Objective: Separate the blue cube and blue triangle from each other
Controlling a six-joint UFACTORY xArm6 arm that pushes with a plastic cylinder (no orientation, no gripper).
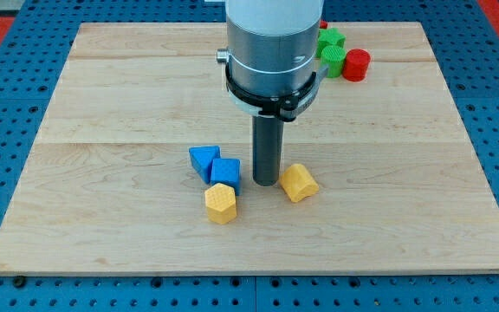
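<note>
Tool: a straight dark rod with no jaws, so it neither opens nor closes and grasps nothing. My tip [265, 182] rests on the wooden worktop [102, 104], a little toward the bottom edge from the worktop's centre. The rod hangs from a grey cylindrical arm housing [271, 52] that enters from the top edge of the view.

Position of the tip: it stands between the blue cube [226, 172] on the view's left and a yellow block [299, 183] on the view's right. It is just beside both. Whether it actually touches either block cannot be told from this angle; a thin gap seems to show toward the cube.

Task items: the blue triangle [203, 161] lies immediately to the left of the blue cube and slightly nearer the top edge. The two blue blocks are touching or very nearly so; no clear gap shows between them. They sit together left of the tip, in the lower middle of the worktop.

Other items: a yellow hexagonal block [221, 203] lies just below the blue cube, toward the bottom edge, touching or almost touching it. Near the top edge, right of the arm housing, a green block [331, 48] and a red cylinder [356, 65] sit close together, the green one partly hidden by the housing. These are well apart from the blue pair.
</note>
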